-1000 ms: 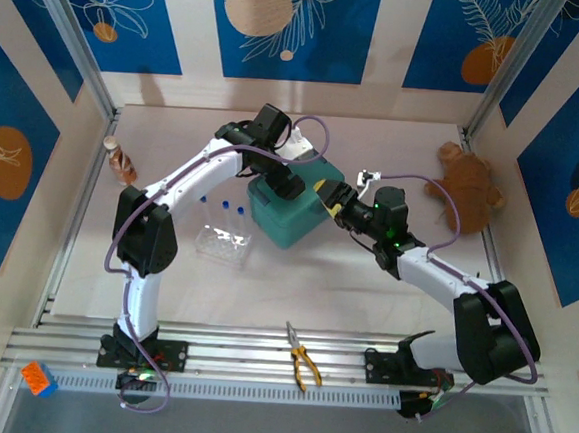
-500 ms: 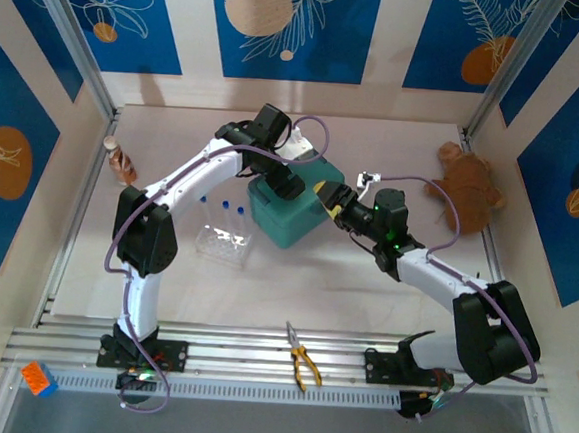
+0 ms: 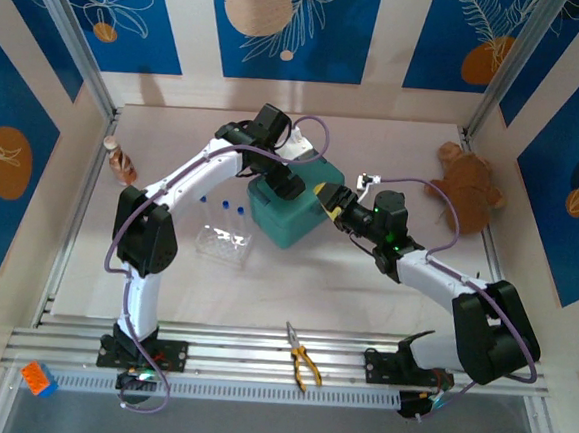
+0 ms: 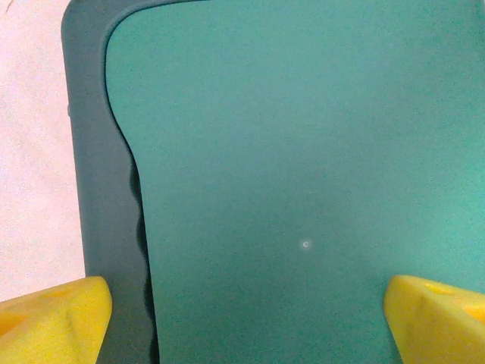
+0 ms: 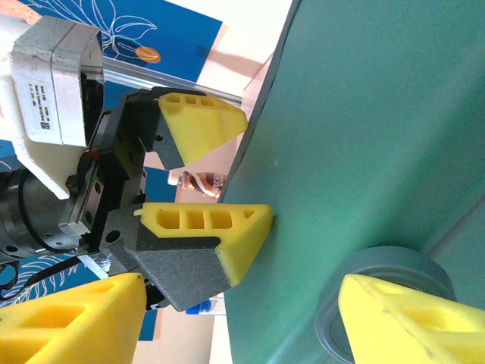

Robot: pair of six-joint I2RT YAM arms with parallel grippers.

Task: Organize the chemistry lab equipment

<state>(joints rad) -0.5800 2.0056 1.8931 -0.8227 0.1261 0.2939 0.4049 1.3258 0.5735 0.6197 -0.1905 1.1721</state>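
A teal box sits mid-table with both grippers at it. My left gripper hangs over its lid, open, yellow fingertips spread wide at the frame's bottom corners with nothing between them. My right gripper is open at the box's right edge, one fingertip by a grey round fitting on the teal side. The left gripper shows there too, one finger touching the lid. The clear tube rack stands left of the box with blue-capped test tubes. Flasks are out of view.
A small brown bottle stands by the left wall. The brown plush toy lies at the far right. Yellow-handled pliers rest on the front rail. Bare tabletop lies in front of the box.
My right wrist has held still. The left arm, box and rack have held still.
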